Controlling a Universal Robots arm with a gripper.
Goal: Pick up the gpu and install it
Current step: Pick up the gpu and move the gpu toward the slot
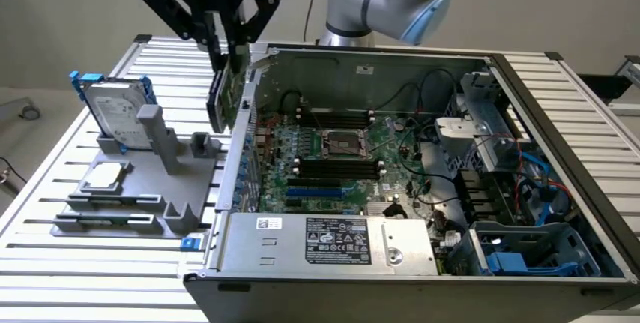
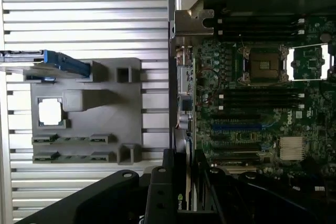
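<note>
Spanning the scene, a slatted table (image 1: 60,263) carries an open case (image 1: 300,297) with its board (image 1: 340,165) and power supply (image 1: 330,240) exposed. On the exterior view's left of the case sits a grey holder (image 1: 130,188), with a hard drive (image 1: 115,109) standing on edge in it and a small square chip (image 1: 105,177) lying flat. The gpu (image 1: 225,102) hangs on edge in the air at the case's wall on that side, clear of the holder and not seated in the board. The gripper (image 1: 228,52) clamps its upper edge.
</note>
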